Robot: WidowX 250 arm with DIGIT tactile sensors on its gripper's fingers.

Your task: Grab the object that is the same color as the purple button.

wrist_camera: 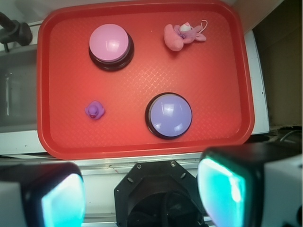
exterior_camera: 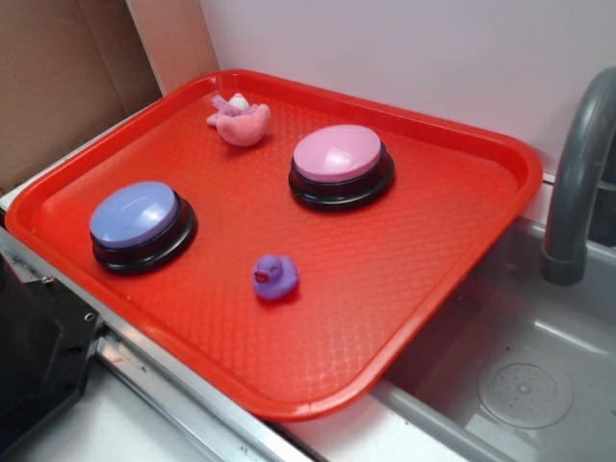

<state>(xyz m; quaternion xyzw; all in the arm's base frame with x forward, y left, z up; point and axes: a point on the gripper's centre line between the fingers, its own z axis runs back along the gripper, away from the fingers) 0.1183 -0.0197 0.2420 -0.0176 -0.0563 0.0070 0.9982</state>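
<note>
A tiny purple rubber duck (exterior_camera: 275, 277) (wrist_camera: 94, 110) sits on the red tray (exterior_camera: 385, 289) (wrist_camera: 213, 71), near its front edge. The purple button (exterior_camera: 135, 216) (wrist_camera: 169, 115), a periwinkle dome on a black base, stands to the duck's left in the exterior view. My gripper (wrist_camera: 142, 194) shows only in the wrist view: it hangs high above the robot's base, outside the tray's near rim, open, with nothing between its teal pads (wrist_camera: 222, 189). It is far from the duck.
A pink-domed button (exterior_camera: 340, 158) (wrist_camera: 110, 43) and a pink plush bird (exterior_camera: 240, 119) (wrist_camera: 180, 35) stand farther back on the tray. A grey sink (exterior_camera: 520, 375) with a faucet (exterior_camera: 577, 183) lies to the right. The black robot base (wrist_camera: 158, 198) is below the gripper.
</note>
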